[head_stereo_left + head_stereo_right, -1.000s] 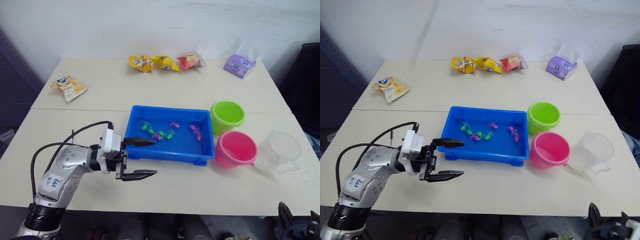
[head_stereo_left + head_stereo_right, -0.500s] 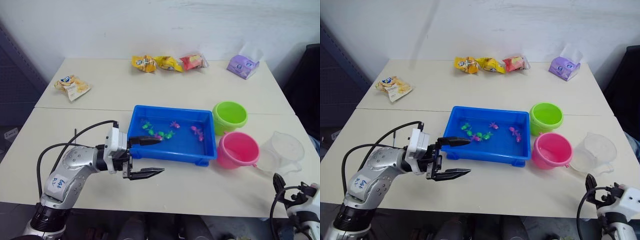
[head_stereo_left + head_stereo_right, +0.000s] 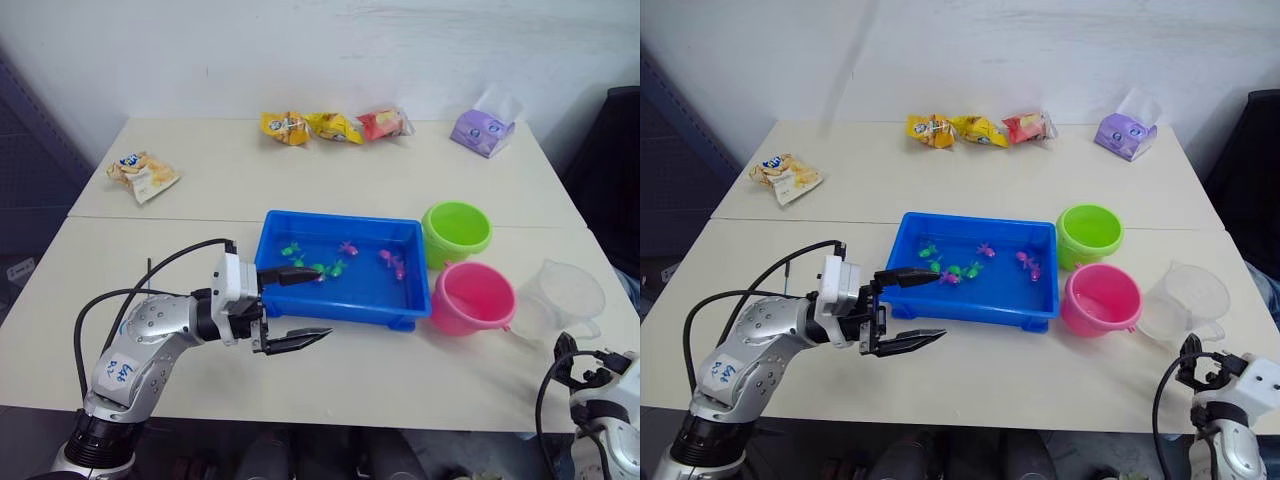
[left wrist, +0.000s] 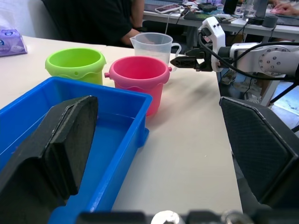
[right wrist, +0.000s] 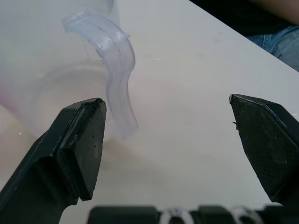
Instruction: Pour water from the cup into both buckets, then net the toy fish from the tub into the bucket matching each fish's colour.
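Table [image 3: 150,240] holds tub [image 3: 345,305]; left tool [image 3: 295,307] released beside it; right tool [image 5: 173,135] released near cup [image 5: 60,70].

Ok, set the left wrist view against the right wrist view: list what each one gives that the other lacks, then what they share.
Left wrist view: the blue tub, the green bucket, the pink bucket, a purple tissue pack, and the left gripper, open, with one finger over the tub.
Right wrist view: a close look at the cup's handle, just ahead of the open fingers, plus a person's blue denim past the table edge.
Both: the clear cup, the cream table, and the right gripper.
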Available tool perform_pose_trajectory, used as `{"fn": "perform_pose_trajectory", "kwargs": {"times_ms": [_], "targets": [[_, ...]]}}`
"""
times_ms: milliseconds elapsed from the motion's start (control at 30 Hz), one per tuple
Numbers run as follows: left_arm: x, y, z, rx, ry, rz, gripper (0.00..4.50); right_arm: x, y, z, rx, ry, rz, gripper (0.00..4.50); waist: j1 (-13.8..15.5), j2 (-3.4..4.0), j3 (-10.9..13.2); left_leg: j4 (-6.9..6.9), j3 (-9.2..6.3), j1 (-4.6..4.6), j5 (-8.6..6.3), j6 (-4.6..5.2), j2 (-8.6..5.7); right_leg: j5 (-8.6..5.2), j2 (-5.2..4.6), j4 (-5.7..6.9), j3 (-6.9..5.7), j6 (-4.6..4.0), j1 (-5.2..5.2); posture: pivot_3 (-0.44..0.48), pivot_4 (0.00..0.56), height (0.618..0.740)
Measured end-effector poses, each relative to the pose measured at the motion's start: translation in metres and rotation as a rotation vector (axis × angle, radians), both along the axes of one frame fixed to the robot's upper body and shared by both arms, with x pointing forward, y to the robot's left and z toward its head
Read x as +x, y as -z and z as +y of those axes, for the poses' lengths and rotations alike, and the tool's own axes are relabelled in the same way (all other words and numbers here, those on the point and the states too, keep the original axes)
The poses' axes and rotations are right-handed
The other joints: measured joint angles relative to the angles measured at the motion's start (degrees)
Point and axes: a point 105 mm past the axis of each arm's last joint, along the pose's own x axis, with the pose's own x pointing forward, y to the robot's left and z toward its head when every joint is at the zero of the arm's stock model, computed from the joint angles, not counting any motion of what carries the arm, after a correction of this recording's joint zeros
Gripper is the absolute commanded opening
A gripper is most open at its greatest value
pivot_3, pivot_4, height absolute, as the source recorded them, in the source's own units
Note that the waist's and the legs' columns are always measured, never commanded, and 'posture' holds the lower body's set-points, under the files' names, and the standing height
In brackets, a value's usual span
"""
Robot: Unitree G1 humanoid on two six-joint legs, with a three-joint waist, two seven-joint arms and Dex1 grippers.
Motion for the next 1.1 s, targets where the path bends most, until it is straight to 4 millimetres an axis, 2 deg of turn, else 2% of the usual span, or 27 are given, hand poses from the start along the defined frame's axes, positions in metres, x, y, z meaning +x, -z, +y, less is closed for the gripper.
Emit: {"fn": "perform_pose_trajectory", "kwargs": {"times_ms": [167, 467, 633, 867, 933, 1000, 1100], "targets": [[0.0, 0.002, 0.005, 0.003, -0.024, 0.001, 4.47, 0.001, 0.0, -0.001, 0.022, 0.029, -0.023, 4.5, 0.0, 0.0, 0.0, -0.01, 0.0, 0.0, 0.01, 0.01, 0.0, 0.0, 0.0, 0.02, 0.0, 0.0, -0.01, 0.0, 0.15, 0.74], [0.0, 0.006, 0.006, 0.02, -0.04, -0.016, 4.47, 0.015, -0.004, -0.009, 0.074, 0.121, -0.103, 4.5, -0.1, 0.0, 0.0, -0.01, 0.01, 0.0, 0.02, 0.02, 0.0, 0.0, 0.0, 0.07, 0.02, 0.0, -0.05, 0.0, 0.15, 0.74], [0.001, 0.01, 0.0, 0.022, -0.03, -0.017, 4.47, 0.025, -0.003, -0.005, 0.103, 0.141, -0.145, 4.5, -0.1, 0.0, 0.0, 0.0, 0.01, -0.02, 0.03, 0.03, 0.0, 0.0, 0.0, 0.09, 0.02, 0.0, -0.06, 0.0, 0.15, 0.74], [0.004, 0.006, -0.008, -0.009, -0.025, -0.032, 4.47, 0.046, -0.001, -0.005, 0.157, 0.119, -0.196, 4.5, -0.2, 0.0, 0.0, -0.01, 0.04, 0.0, 0.06, 0.03, 0.0, 0.0, 0.02, 0.13, 0.03, 0.0, -0.07, 0.0, 0.15, 0.74], [0.004, 0.007, -0.009, -0.018, -0.025, -0.022, 4.5, 0.051, -0.003, -0.01, 0.175, 0.13, -0.22, 3.94, -0.1, 0.0, 0.0, 0.0, 0.05, 0.0, 0.07, 0.04, 0.0, 0.0, 0.01, 0.13, 0.02, 0.0, -0.07, 0.0, 0.15, 0.74], [0.002, 0.011, -0.009, -0.016, -0.025, -0.004, 4.5, 0.054, -0.007, -0.013, 0.178, 0.131, -0.241, 3.13, -0.1, 0.0, 0.0, -0.02, 0.05, -0.01, 0.08, 0.04, 0.0, 0.0, 0.02, 0.13, 0.02, 0.0, -0.07, 0.0, 0.15, 0.74], [-0.002, 0.018, -0.005, 0.008, -0.012, 0.029, 4.5, 0.054, -0.011, -0.015, 0.183, 0.128, -0.277, 1.58, -0.1, 0.0, 0.0, -0.02, 0.04, -0.02, 0.07, 0.04, 0.0, 0.0, 0.02, 0.12, 0.02, 0.0, -0.08, 0.0, 0.15, 0.74]]}}
